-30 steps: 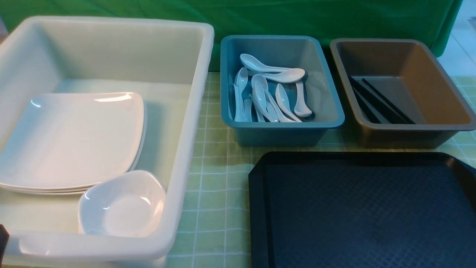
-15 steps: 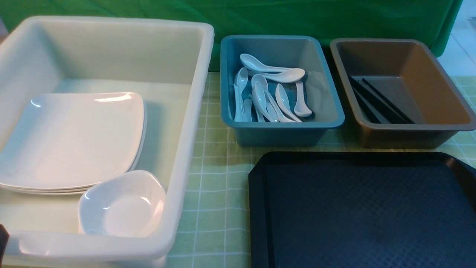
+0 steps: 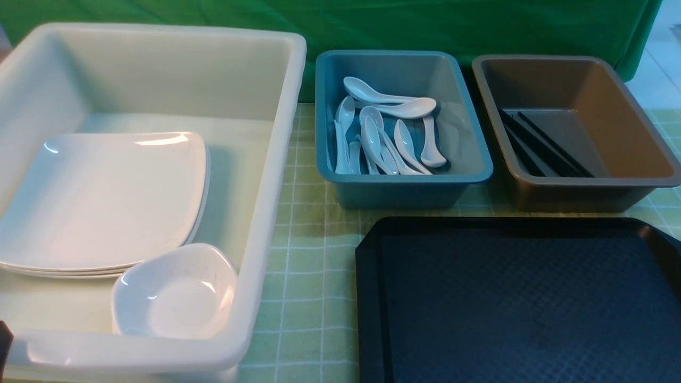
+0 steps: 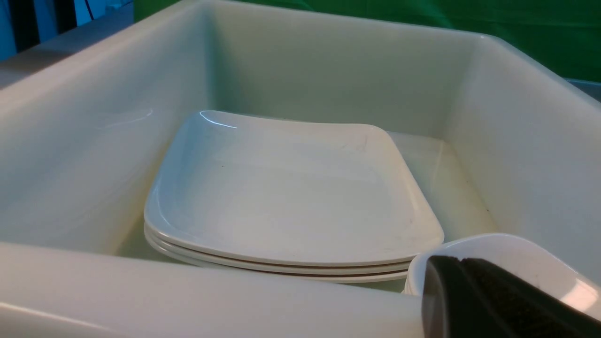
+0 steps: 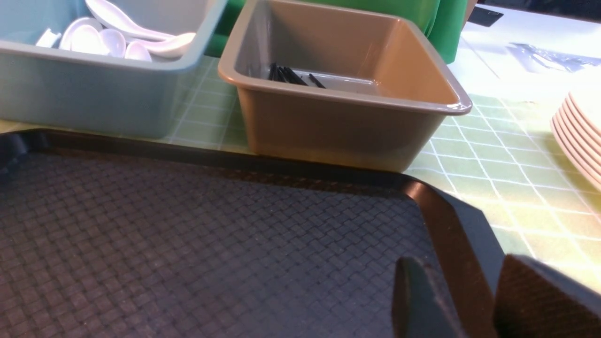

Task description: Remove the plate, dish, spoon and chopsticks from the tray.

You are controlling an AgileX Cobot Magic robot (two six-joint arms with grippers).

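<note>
While hidden frontally, stacked plates (image 5: 580, 136) appear beside tray (image 5: 450, 225).

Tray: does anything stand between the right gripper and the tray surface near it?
Nothing visible does. The right gripper hangs with its fingers apart and empty over the corner of the tray. Only bare textured tray shows in front of it, and nothing lies on the part seen.
</note>
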